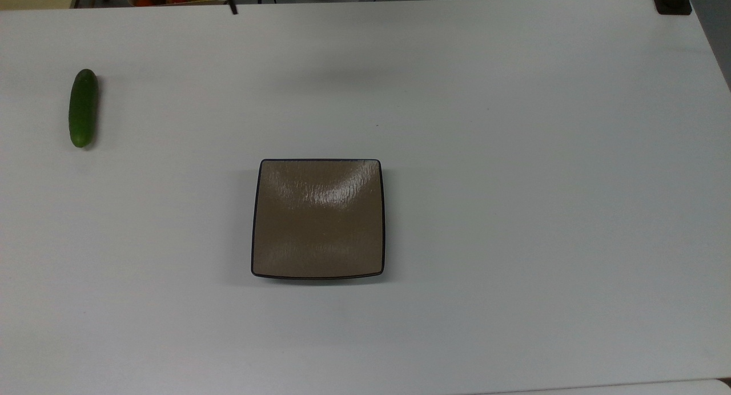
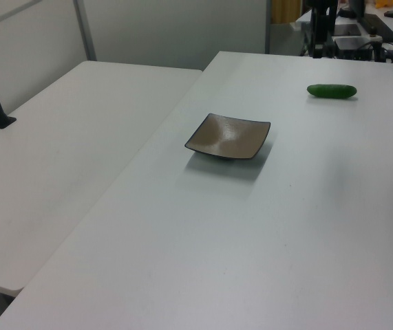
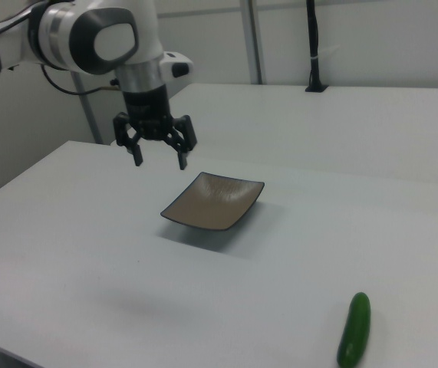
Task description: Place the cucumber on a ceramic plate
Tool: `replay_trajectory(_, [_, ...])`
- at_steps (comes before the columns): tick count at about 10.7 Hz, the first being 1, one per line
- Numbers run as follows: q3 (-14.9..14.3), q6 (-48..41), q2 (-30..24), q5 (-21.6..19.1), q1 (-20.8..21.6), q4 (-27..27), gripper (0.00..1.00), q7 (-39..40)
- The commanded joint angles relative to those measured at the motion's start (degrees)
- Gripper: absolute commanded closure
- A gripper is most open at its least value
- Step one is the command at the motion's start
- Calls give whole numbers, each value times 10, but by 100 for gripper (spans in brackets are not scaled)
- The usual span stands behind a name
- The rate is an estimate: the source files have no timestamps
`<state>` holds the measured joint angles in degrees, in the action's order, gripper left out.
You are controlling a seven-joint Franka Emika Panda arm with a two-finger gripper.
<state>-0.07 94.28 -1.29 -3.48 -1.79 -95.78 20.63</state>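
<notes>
I'm at the approach step — gripper [image 3: 159,162] spread wide, empty, probably high above the table; next, reach the cucumber [image 3: 354,330], lower right, well apart from the ceramic plate [image 3: 213,201].

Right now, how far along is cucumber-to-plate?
Done: nothing yet. The cucumber lies on the white table, well apart from the ceramic plate, near the top view's left edge. In hand: nothing; the gripper is open and empty, raised above the table near the plate in the right view. Left: reach the cucumber, grasp it, carry it over and set it on the bare plate.
</notes>
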Motion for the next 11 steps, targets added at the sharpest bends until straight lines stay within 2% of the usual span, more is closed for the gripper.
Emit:
replay_trajectory(1, [-17, 19, 1, 2, -53, -10, 0, 25])
replay_trajectory(4, [-80, 83, 29, 4, -77, -12, 0, 74])
replay_trajectory(7, [-123, 151, 66, 34, -95, -26, 0, 96])
replay_trajectory(9, [-141, 221, 88, 35, -103, -59, 0, 99])
replay_trajectory(11, [-143, 264, 124, 43, -115, -67, 0, 99])
